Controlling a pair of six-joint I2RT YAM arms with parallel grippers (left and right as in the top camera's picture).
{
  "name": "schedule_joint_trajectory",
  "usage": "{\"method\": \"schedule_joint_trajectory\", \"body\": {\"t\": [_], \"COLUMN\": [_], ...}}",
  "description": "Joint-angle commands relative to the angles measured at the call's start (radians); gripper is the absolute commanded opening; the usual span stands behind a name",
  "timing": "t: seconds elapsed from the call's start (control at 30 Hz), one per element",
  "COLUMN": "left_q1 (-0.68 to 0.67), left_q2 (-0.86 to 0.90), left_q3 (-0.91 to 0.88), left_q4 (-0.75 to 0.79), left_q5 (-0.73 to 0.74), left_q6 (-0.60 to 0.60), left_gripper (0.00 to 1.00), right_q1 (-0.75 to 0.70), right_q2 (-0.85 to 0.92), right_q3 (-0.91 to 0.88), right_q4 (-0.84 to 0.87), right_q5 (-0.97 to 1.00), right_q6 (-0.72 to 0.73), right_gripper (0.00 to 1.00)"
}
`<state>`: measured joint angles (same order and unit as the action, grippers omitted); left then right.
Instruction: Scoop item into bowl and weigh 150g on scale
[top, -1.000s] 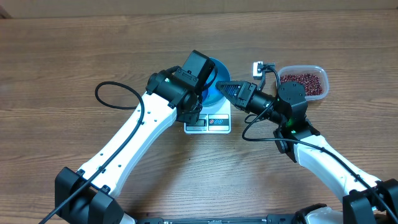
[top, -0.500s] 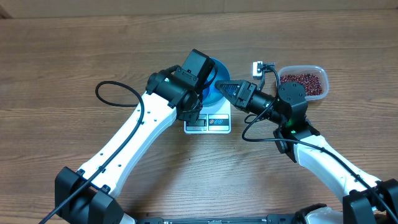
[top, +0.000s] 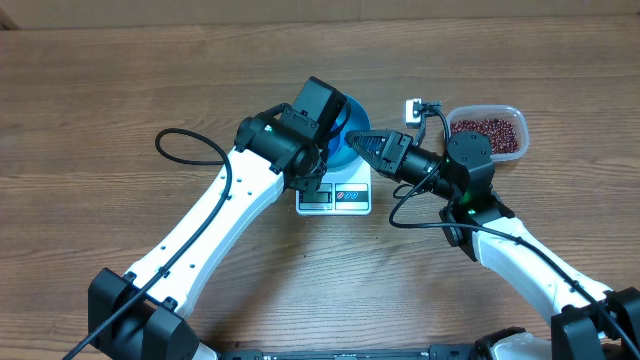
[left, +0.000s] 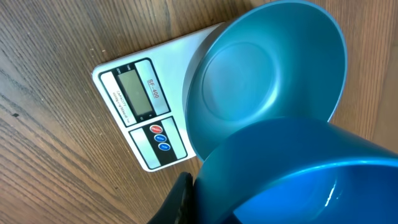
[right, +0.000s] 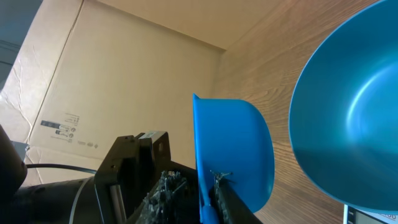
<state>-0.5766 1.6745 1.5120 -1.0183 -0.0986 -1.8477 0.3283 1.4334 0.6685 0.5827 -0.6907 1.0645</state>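
Crowding over a small flat white square kitchen scale (left: 168, 62), two robot arms meet at a round deep teal-blue bowl (left: 267, 74). The bowl sits on the scale's far half and is empty inside. The small dark red-brown beans (top: 487, 133) all lie in a clear rectangular plastic tub (top: 512, 118), well apart to the right on the wooden bench (top: 100, 80). The left pincer (top: 320, 128) is clenched. A small bright blue plastic scoop (right: 239, 149) fills the foreground of its camera, likely in its grip. The right pincer (top: 362, 141) points at the bowl's rim, with one finger (right: 221, 199) against the scoop's wall.

Risks, as a judgement: with both arms this close, a nudge could slide or tip the bowl off the scale, or the pincers could clash. A loose hold could drop the scoop into the bowl. Beans carried across the gap from the tub could scatter on the bench.

Hidden: where the left pincer meets the scoop. Whether the right pincer is released or grasping cannot be told. Most of the scoop's handle is out of sight. The scale's display shows no readable digits. A small white object (top: 415, 106) beside the tub is too small to name.
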Motion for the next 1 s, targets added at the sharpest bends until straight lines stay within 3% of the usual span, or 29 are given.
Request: {"method": "schedule_joint_trajectory", "body": {"t": [0.0, 0.2, 0.97], "left_q1": [-0.006, -0.006, -0.006], "left_q2": [0.007, 0.007, 0.007], "left_q3": [0.013, 0.013, 0.013], "left_q4": [-0.011, -0.017, -0.059], "left_q5": [-0.016, -0.016, -0.017], "left_q6": [0.031, 0.030, 0.031], "left_gripper": [0.04, 0.04, 0.04], "right_q1": [0.005, 0.005, 0.005], "right_q2": [-0.003, -0.003, -0.003], "right_q3": [0.018, 0.018, 0.018], "right_q4": [0.008, 0.011, 0.011], "right_q5": [-0.007, -0.009, -0.008], "right_q6": [-0.019, -0.019, -0.019], "right_gripper": [0.18, 0.12, 0.13]}}
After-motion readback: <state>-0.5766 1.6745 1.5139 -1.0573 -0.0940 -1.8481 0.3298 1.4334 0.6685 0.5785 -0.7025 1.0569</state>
